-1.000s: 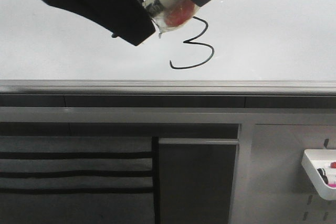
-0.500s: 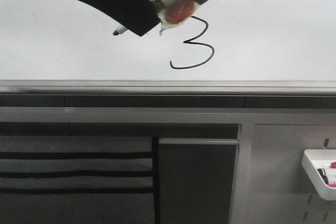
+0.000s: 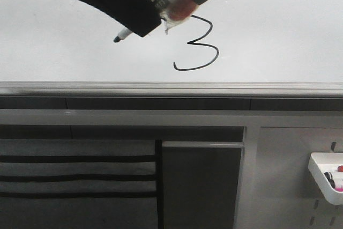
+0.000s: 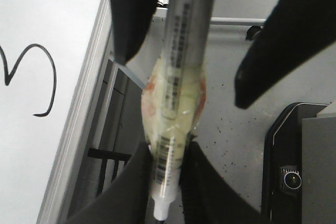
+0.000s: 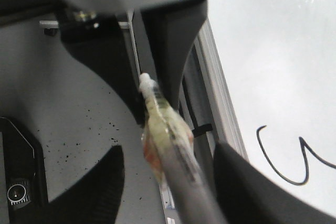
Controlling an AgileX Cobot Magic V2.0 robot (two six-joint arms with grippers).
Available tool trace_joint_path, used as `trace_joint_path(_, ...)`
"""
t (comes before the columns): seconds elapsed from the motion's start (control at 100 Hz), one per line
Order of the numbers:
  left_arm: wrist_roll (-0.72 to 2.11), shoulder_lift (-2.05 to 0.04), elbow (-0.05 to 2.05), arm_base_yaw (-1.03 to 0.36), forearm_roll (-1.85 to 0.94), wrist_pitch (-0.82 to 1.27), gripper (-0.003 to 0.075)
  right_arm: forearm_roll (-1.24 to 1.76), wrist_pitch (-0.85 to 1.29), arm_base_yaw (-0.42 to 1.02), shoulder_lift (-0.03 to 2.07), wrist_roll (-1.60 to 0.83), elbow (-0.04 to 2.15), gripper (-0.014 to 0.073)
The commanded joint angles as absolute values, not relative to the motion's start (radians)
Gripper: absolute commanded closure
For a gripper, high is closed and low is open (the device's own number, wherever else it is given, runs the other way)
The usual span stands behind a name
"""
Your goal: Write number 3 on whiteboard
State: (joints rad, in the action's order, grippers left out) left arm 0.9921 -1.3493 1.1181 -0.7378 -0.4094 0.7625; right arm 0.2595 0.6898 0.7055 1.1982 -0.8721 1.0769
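Observation:
The whiteboard (image 3: 268,36) fills the upper front view, with a thin black number 3 (image 3: 199,44) drawn on it. My left gripper (image 3: 140,24) is shut on a grey marker (image 3: 171,6) wrapped in yellowish tape. The marker's black tip (image 3: 117,39) sticks out lower left, clear of the 3. In the left wrist view the fingers (image 4: 137,182) clamp the marker (image 4: 176,103) near its tip, with the 3 (image 4: 31,77) off to one side. My right gripper (image 5: 168,150) is open, its jaws straddling the marker barrel (image 5: 184,182) without touching. The 3 (image 5: 283,161) shows beside it.
A silver-grey edge rail (image 3: 171,87) bounds the board's near side, with dark cabinet panels (image 3: 201,186) below. A small white tray (image 3: 327,172) of markers hangs at lower right. A black device (image 4: 299,161) sits on the speckled floor.
The left gripper has shifted only slightly with the marker. The black tip, already in view just before, now pokes out a little farther at lower left. The 3 is unchanged.

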Motion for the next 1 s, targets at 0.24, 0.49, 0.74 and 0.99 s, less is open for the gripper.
trace_joint_path(0.24, 0.791, -1.327, 1.134, -0.456, -0.438, 0.658, 0.0738, 0.267, 0.697, 0.454, 1.024, -0.74, 1.114, 0.0221)
trace_joint_path(0.49, 0.648, -1.327, 1.028, -0.204, -0.594, 0.426, 0.0738, 0.269, 0.778, 0.412, 1.015, -0.736, 1.112, 0.0221)
trace_joint_path(0.74, 0.648, -1.369, 1.009, -0.184, -0.663, 0.324, 0.0738, 0.287, 0.78, 0.412, 1.015, -0.736, 1.111, 0.0221)
trace_joint_path(0.99, 0.648, -1.43, 1.011, -0.188, -0.686, 0.336, 0.0738, 0.298, 0.78, 0.412, 1.015, -0.736, 1.111, 0.0221)
